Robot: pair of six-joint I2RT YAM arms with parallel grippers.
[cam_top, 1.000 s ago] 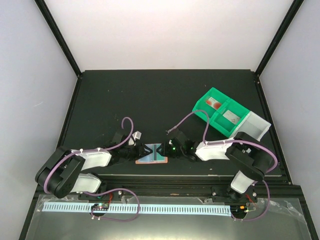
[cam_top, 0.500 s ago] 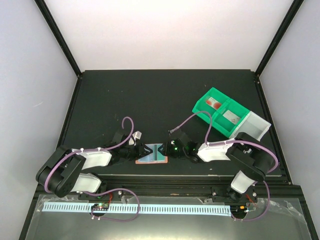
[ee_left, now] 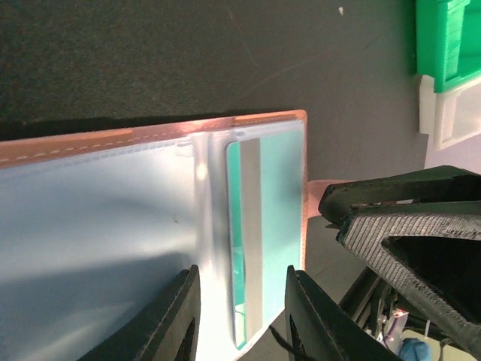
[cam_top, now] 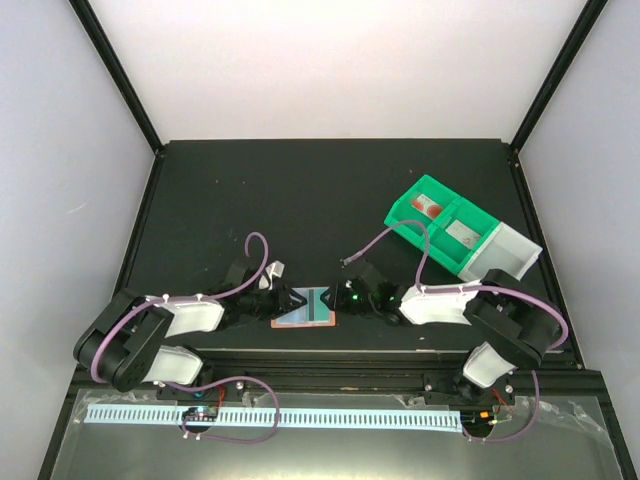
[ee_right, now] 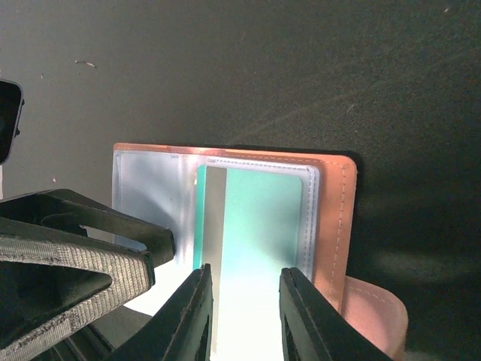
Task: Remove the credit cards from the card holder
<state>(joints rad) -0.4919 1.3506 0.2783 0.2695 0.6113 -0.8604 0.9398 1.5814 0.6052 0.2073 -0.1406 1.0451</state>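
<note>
We see the small salmon-pink leather-like bifold card holder (cam_top: pixel 303 312) lying open and flat close to the near edge of the black table (cam_top: pixel 300 200), about midway along it. One clear sleeve holds a thin teal plastic credit card (ee_right: pixel 259 226) with a pale grey stripe. The other half shows light blue.

Salmon-pink card holder (ee_right: pixel 335 226), teal grey-striped card (ee_right: pixel 259 226), green bin (cam_top: pixel 400 212)
</note>
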